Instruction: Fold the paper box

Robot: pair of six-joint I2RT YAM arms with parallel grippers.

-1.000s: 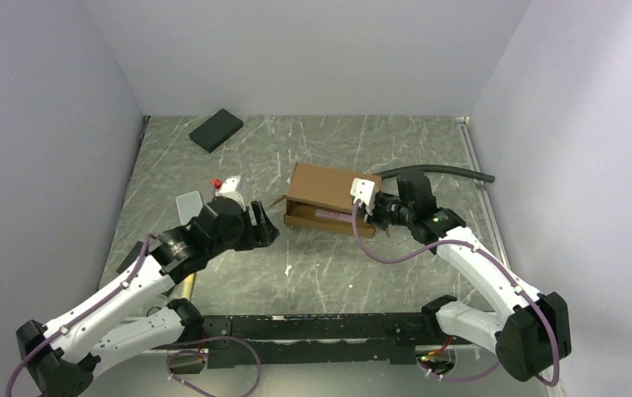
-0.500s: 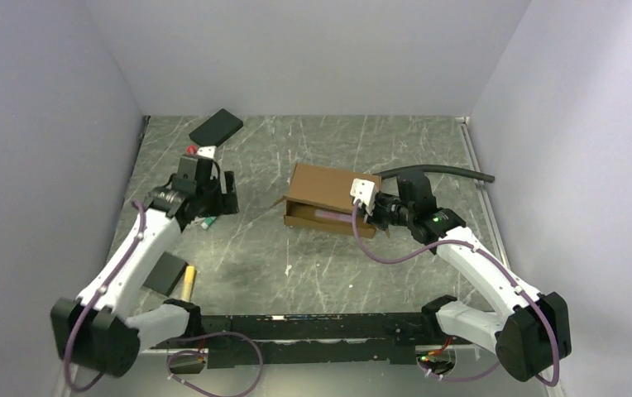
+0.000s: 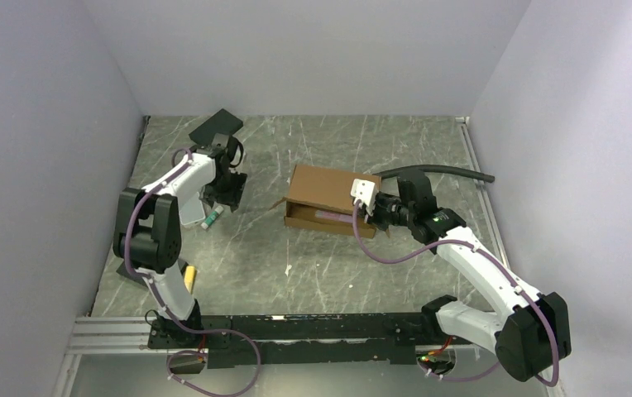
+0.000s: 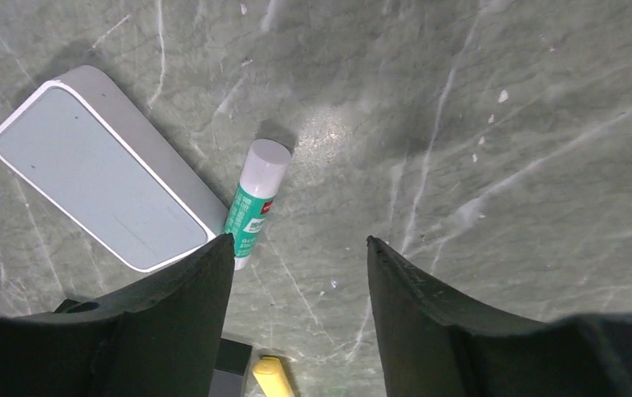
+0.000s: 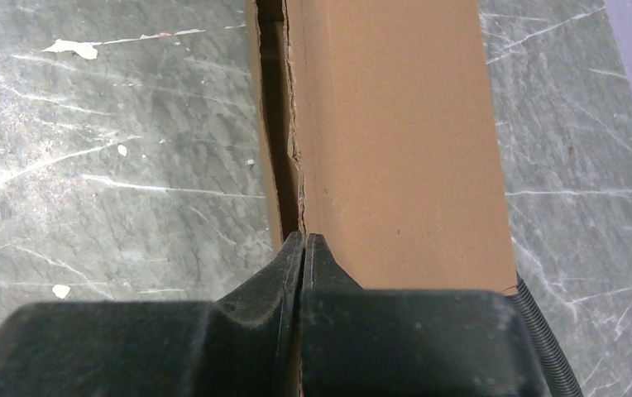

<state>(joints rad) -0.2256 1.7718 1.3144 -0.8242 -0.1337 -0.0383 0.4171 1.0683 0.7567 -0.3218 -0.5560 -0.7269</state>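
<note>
Right gripper [image 5: 303, 248] pinches a thin wall edge of the paper box [image 5: 395, 141] right at its tips. Looks light, stiff and crease-prone, so I'd grab flap edges. Left gripper [image 4: 298, 244] is spread, holding nothing.

The brown corrugated cardboard box [image 5: 395, 141] is matt paper board, its cut edge ragged. The grey-green marbled tabletop [image 4: 503, 124] is smooth with a soft sheen and pale scratches. The white-capped green glue stick [image 4: 256, 198] looks like smooth plastic, the grey rounded rectangular case [image 4: 98, 161] satin plastic. The fingers [image 4: 172, 322] of my left claw [image 4: 298, 242] are matt black, finely grained; the black ribbed hose [image 5: 548, 339] looks rubbery.
</note>
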